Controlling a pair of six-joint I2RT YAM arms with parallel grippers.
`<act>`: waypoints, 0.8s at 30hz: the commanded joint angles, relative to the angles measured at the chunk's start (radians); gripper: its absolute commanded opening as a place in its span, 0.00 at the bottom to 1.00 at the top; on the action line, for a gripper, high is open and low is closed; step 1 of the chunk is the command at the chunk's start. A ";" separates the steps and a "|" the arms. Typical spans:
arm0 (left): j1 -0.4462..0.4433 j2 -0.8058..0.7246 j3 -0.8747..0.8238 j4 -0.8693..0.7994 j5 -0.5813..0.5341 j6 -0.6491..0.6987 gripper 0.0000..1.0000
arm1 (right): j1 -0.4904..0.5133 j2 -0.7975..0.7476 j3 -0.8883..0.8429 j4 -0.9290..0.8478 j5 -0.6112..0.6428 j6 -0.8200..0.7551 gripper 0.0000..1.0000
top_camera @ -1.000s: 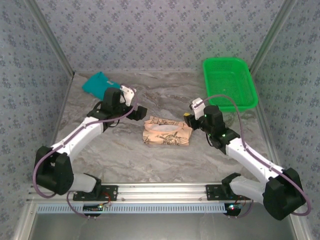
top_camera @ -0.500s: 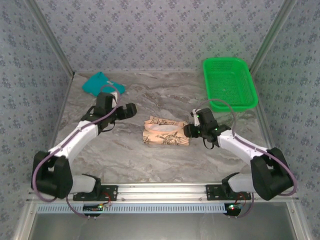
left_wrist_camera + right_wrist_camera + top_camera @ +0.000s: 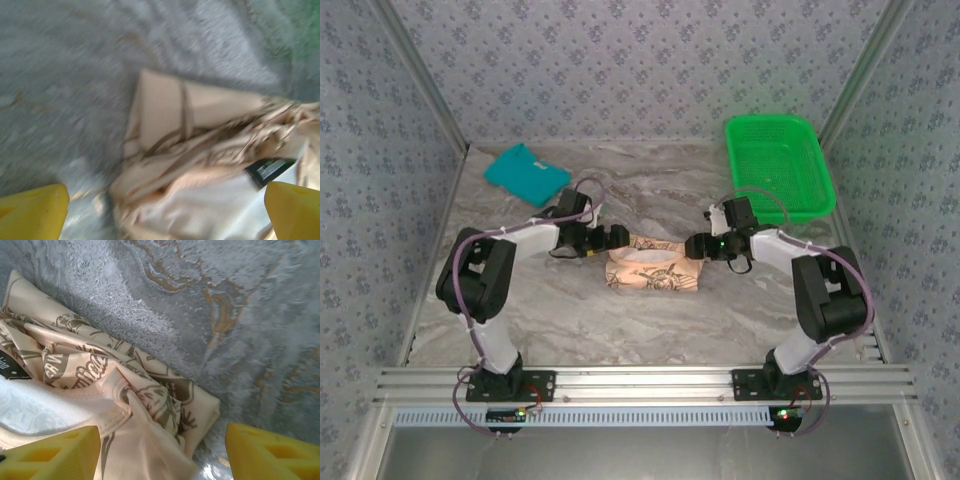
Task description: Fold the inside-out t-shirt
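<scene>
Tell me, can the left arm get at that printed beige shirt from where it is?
Probably yes. The jaws of the left arm stand wide open right at the left edge of the t-shirt, and nothing lies between them and the cloth.

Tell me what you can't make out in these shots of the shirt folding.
- Left wrist view: motion blur; print on the small dark label unreadable.
- Right wrist view: that label cut off by the left edge; yellow fingers cut off by the bottom edge.
- Top view: too small to tell whether the left gripper or right gripper touches the t-shirt.
- T-shirt's inner layers: hidden by its own folds.
</scene>
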 commanded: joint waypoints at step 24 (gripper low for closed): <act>-0.012 -0.103 -0.074 -0.198 0.035 0.214 0.59 | 0.052 0.142 0.122 -0.015 -0.137 -0.063 0.00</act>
